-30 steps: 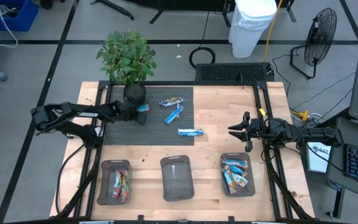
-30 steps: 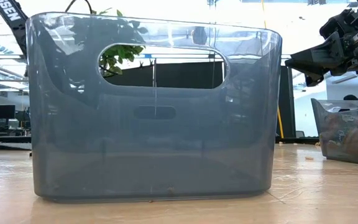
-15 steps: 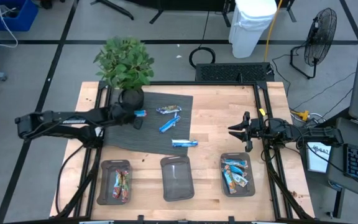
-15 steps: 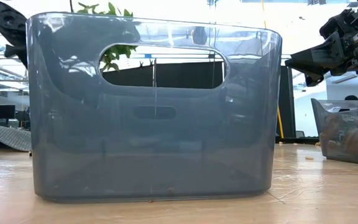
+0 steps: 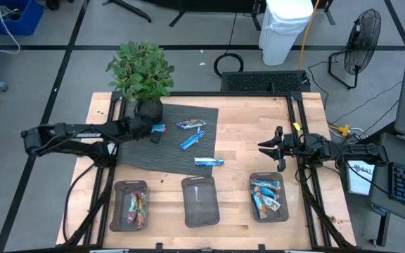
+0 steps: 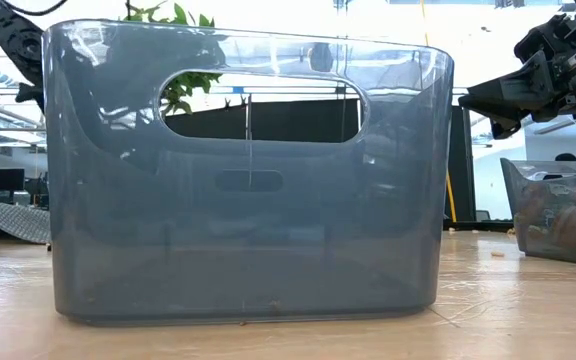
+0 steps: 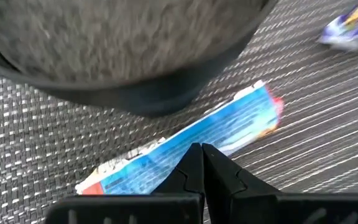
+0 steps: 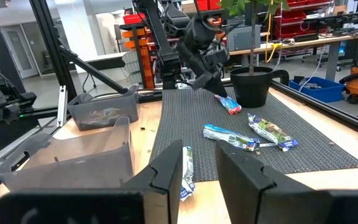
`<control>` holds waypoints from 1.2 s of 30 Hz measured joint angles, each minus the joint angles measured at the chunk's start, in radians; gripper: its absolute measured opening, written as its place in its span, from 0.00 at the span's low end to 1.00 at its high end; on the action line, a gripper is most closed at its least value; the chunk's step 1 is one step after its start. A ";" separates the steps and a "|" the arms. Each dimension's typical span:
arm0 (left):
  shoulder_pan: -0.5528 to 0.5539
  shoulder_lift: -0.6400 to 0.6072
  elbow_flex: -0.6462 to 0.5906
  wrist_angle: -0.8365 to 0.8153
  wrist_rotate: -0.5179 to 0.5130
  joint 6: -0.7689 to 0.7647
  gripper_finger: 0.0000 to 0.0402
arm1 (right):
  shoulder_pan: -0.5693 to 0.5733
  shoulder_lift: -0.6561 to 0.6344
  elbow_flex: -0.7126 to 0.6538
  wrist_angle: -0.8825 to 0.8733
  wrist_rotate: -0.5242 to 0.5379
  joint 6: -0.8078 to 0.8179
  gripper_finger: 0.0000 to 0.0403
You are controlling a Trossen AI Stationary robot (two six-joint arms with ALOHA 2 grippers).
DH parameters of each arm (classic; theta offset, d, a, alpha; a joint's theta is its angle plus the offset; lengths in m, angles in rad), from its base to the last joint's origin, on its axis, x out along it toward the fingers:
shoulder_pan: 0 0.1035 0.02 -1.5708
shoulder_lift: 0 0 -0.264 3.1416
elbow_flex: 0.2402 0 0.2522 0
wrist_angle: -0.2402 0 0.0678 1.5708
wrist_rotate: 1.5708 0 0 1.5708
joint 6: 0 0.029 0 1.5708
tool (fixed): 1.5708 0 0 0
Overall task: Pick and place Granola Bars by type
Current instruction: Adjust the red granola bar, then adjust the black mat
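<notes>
On the wooden table [image 5: 259,126], a dark woven mat [image 5: 178,147] lies skewed across the far left area, with a potted plant [image 5: 140,74] standing at its far left corner. Three clear bins sit along the near edge: the left bin [image 5: 129,206] holds red and multicoloured bars, the middle bin [image 5: 200,202] appears empty, and the right bin [image 5: 268,197] holds blue-and-white bars.

Four Granola Bars remain on the mat. One blue-and-white bar [image 7: 185,149] lies just beside the plant pot; a darker bar [image 5: 190,124], a blue bar [image 5: 193,139] and another blue bar [image 5: 208,162] lie further right and nearer.

The left gripper [image 7: 202,163] is at the bar beside the pot, its jaws fully closed, with the tips pressed together over the bar's edge. Whether the wrapper is actually pinched cannot be confirmed. The right gripper [image 5: 267,147] waits above bare table on the right side, its jaws partly open and holding nothing.

Each bar is judged light, with a soft, slippery foil wrapper around a fairly stiff core. Grip across the narrow width at mid-length. The pot crowds the first bar on its far side, which limits approach, and the loose mat may slide under contact.
</notes>
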 joint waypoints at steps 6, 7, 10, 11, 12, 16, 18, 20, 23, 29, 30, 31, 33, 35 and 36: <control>0.017 0.106 0.001 0.001 0.001 -0.015 0.01 | 0.000 0.000 0.000 0.000 0.000 0.000 0.21; 0.019 0.118 0.002 -0.002 0.011 -0.019 0.01 | 0.000 0.000 0.000 0.000 0.000 0.000 0.21; 0.020 0.132 0.004 -0.011 0.074 -0.028 0.01 | 0.000 0.000 0.000 0.000 0.000 0.000 0.21; 0.020 0.131 0.005 -0.011 0.107 -0.033 0.01 | 0.000 0.000 0.000 0.000 0.000 0.000 0.21; 0.016 0.128 0.006 -0.010 0.147 -0.036 0.01 | 0.000 0.000 0.000 0.000 0.000 0.000 0.21; -0.001 0.086 0.004 -0.020 0.296 -0.041 0.01 | 0.000 0.000 0.000 0.000 0.000 0.000 0.21; -0.011 0.057 0.002 -0.032 0.350 -0.041 0.01 | 0.000 0.000 0.000 0.000 0.000 0.000 0.21; -0.020 0.026 0.000 -0.043 0.397 -0.042 0.01 | 0.000 0.000 0.000 0.000 0.000 0.000 0.21; -0.040 -0.019 0.001 -0.076 0.451 -0.060 0.01 | 0.000 0.000 0.000 0.000 0.000 0.000 0.21; -0.110 -0.095 0.001 -0.167 0.450 -0.057 0.01 | 0.000 0.000 0.000 0.000 0.000 0.000 0.21; -0.128 -0.101 0.001 -0.167 0.455 -0.044 0.01 | 0.000 0.000 0.000 0.000 0.000 0.000 0.21; -0.147 -0.104 0.001 -0.161 0.460 -0.035 0.01 | 0.000 0.000 0.000 0.000 0.000 0.000 0.21; -0.185 -0.106 0.001 -0.151 0.450 -0.021 0.01 | 0.000 0.000 0.000 0.000 0.000 0.000 0.21; -0.219 -0.107 0.001 -0.134 0.427 -0.015 0.02 | 0.000 0.000 0.000 0.000 0.000 0.000 0.21; -0.231 -0.105 0.002 -0.132 0.421 -0.017 0.02 | 0.000 0.000 0.000 0.000 0.000 0.000 0.21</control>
